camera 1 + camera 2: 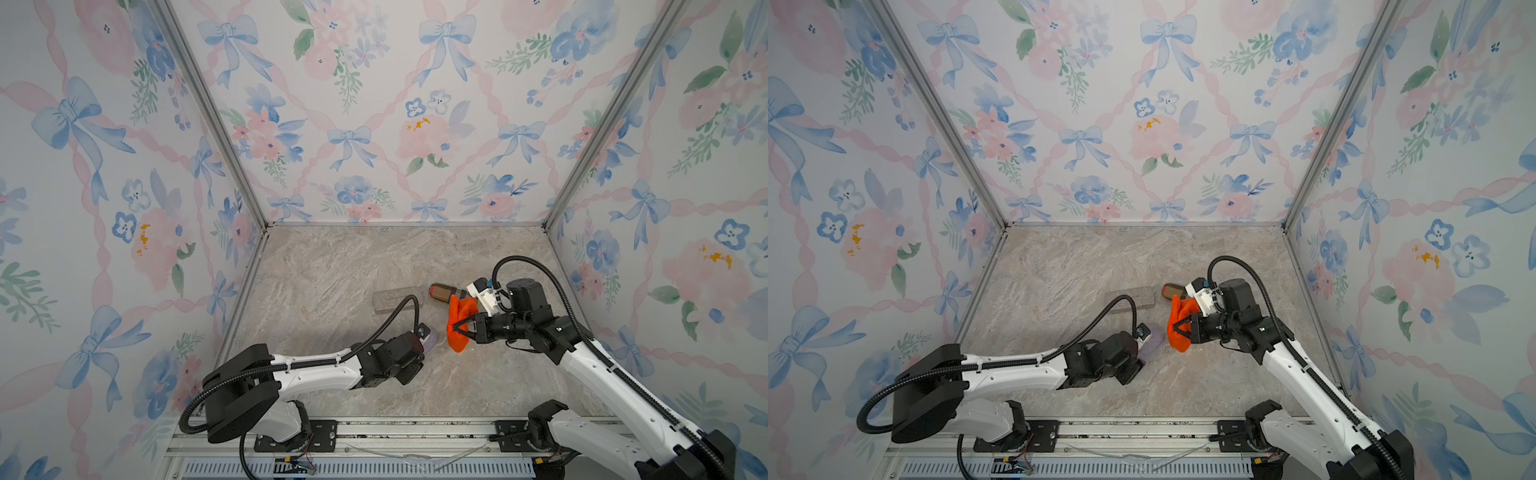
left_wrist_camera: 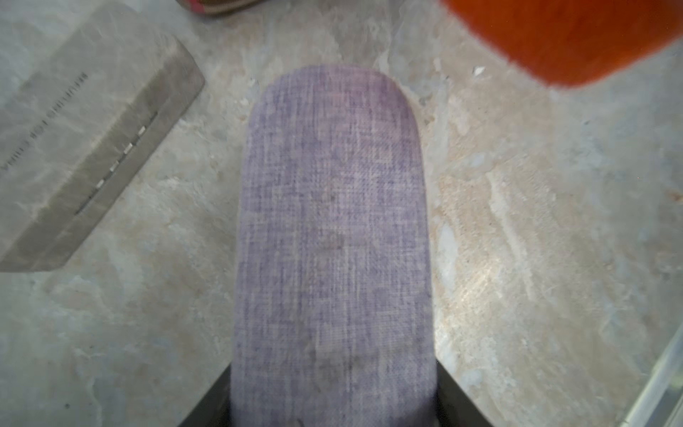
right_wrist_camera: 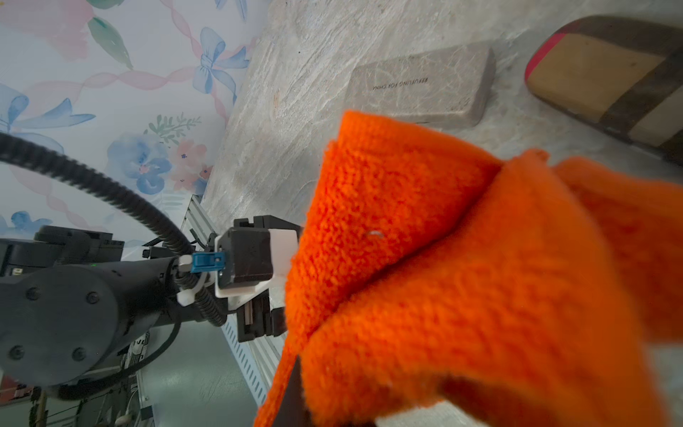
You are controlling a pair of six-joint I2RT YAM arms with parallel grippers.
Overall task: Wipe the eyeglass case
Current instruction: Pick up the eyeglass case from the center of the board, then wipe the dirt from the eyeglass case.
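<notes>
Left pincer [image 2: 332, 401]: jaws pressed in on both long sides of the lilac woven-fabric eyeglass case [image 2: 332, 222], gripping it at the end nearest the wrist. The rounded far end sticks out free over the marble-patterned surface [image 1: 353, 270]. I cannot tell whether the case rests on the surface or hangs just above it. In both top views it sits near the middle of the surface, mostly hidden under the left wrist

Right pincer [image 1: 457, 327]: pressed together on a fold of the fluffy orange microfibre cloth [image 3: 462, 277]. The cloth hangs bunched just beside the free end of the case, apart from it as far as I can see

Bystanders, not mine to touch: a grey marble-look rectangular case [image 2: 85, 148] and a brown-and-tan striped oval case [image 3: 598, 77], both lying further back

Handling notes (my judgement):
- The lilac case looks like a rigid shell under coarse cloth, light and not fragile
- The weave should give the jaws good friction, so a side pinch ought to hold against wiping pressure
- Held by one end it acts as a lever, and pushing down on the far tip could twist it in the jaws
- I'd keep strokes light and lengthwise along the top face
- The cloth is soft and floppy, so only the bunched part near the jaws will press with any firmness
</notes>
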